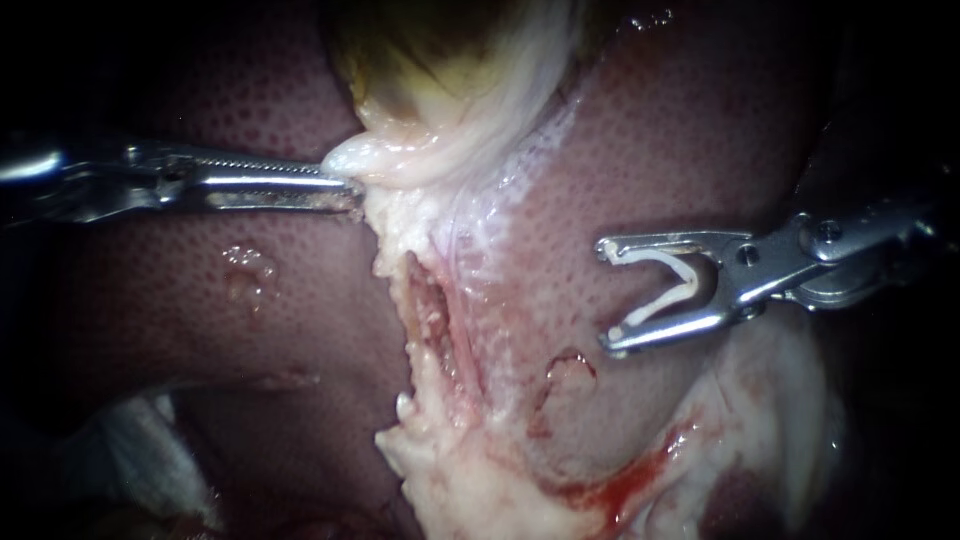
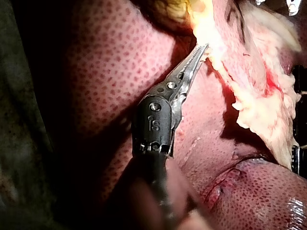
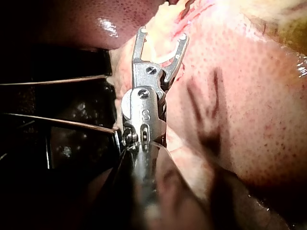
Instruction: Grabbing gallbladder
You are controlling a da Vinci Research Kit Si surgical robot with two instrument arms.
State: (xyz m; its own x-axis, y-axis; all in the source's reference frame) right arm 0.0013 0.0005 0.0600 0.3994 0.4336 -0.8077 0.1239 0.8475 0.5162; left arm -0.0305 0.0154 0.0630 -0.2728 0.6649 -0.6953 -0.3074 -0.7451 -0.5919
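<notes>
1. Position: The gallbladder (image 1: 440,110) sits at the top centre of the endoscope view, between lobes of the liver (image 1: 700,140). Its pale lower fold touches the tip of the left instrument (image 1: 350,188).
2. Left hand: No view shows whether this hand is closed on the fold, so treat the grip as unconfirmed.
3. Right hand: The right instrument (image 1: 610,295) is over the liver, well apart from the gallbladder. Its hand is spread and carries a white clip (image 1: 672,288), with one leg lying against each jaw.
4. Hazard, slip: Contact appears to be limited to the very edge of the fold. Traction on so shallow a purchase would likely let the fold slide out.
5. Hazard, tear: The fold looks thin and soft. Hard closure or an abrupt pull could tear it and spill its contents.
6. Hazard, liver injury: The left tip lies just beside the liver surface, near the raw strip (image 1: 430,310). Advancing too far could gouge the liver.
7. Hazard, clip: The spread right hand is near the liver. If it drifts, it could snag tissue or dislodge the clip.
</notes>
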